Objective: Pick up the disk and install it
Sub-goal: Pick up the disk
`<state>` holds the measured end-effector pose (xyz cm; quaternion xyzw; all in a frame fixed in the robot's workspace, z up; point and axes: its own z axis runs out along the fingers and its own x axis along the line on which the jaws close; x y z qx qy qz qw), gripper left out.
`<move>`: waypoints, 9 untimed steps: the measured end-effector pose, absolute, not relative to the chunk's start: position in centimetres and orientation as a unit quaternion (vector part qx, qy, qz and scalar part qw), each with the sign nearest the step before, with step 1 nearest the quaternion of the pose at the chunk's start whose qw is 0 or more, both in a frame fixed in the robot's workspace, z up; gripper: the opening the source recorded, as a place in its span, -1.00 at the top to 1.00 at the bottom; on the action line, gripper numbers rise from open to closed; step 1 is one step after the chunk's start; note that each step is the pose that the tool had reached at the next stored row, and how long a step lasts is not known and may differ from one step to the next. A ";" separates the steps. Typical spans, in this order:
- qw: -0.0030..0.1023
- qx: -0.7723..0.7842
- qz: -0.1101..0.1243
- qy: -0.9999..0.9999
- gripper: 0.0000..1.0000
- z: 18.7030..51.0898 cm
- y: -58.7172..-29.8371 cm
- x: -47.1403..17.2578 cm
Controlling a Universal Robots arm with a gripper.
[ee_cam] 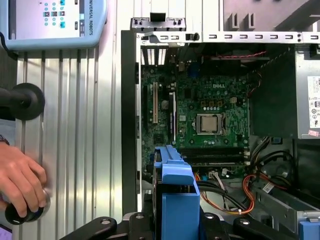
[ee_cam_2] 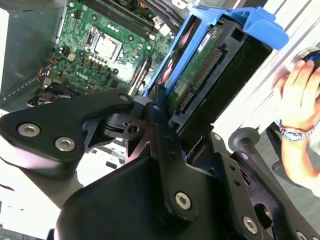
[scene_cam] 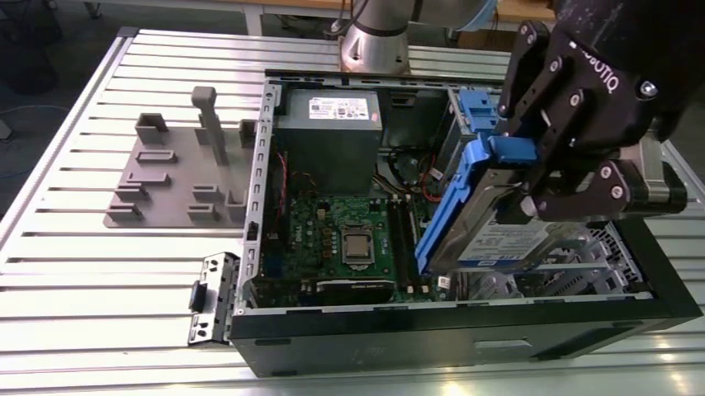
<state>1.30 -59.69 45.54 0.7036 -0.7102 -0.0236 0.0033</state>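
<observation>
Silver metal with blue plastic rails and a white-and-blue label, the disk (scene_cam: 496, 235) hangs tilted at the right of the exterior view, clamped in the black gripper (scene_cam: 527, 169) over the open computer case (scene_cam: 463, 326). Inside the case lie a green motherboard (scene_cam: 347, 239) and a grey power supply (scene_cam: 327, 128). The gripper covers the disk's upper end. A person's hand (ee_cam: 20, 182) rests on a knob at the first wrist view's lower left.

The gripper (scene_cam: 573, 177) was matte black, with linked finger bars joined by silver screws, below a black wrist housing (scene_cam: 375, 37).
</observation>
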 end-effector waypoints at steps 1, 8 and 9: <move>0.003 0.704 -0.024 -0.710 0.27 45.5 -59.8 1.5; 0.004 0.704 -0.025 -0.710 0.27 45.5 -60.4 2.9; 0.003 0.704 -0.026 -0.710 0.27 45.4 -60.4 3.1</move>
